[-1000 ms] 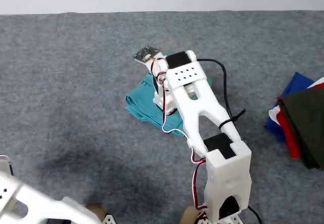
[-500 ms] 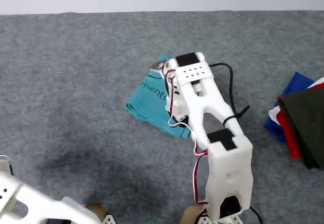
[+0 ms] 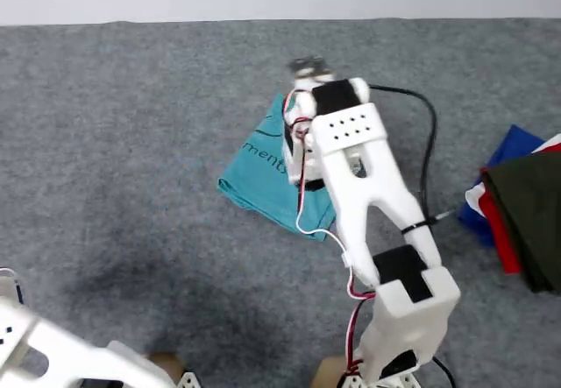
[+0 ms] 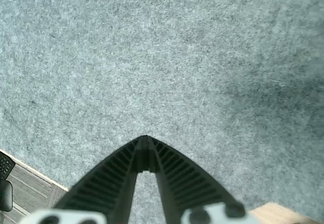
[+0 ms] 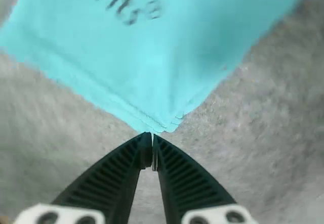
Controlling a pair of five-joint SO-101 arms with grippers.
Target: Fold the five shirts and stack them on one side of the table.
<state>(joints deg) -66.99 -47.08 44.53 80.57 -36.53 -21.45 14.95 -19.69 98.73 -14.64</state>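
A folded teal shirt with dark print lies flat on the grey carpet near the middle of the table. In the right wrist view my right gripper is shut, its tips right at a layered corner of the teal shirt. The white right arm stretches over the shirt's right side and hides it. A stack of folded shirts, dark olive on top of red, white and blue, sits at the right edge. My left gripper is shut over bare carpet.
The left arm rests at the near left corner in the high view. In the left wrist view the table's edge and a wooden floor show close behind the gripper. Open carpet spreads left of the teal shirt.
The right arm swung from the shirt's far left corner across to the right and farther back. The teal shirt's printed face, partly covered a second ago, now shows more.
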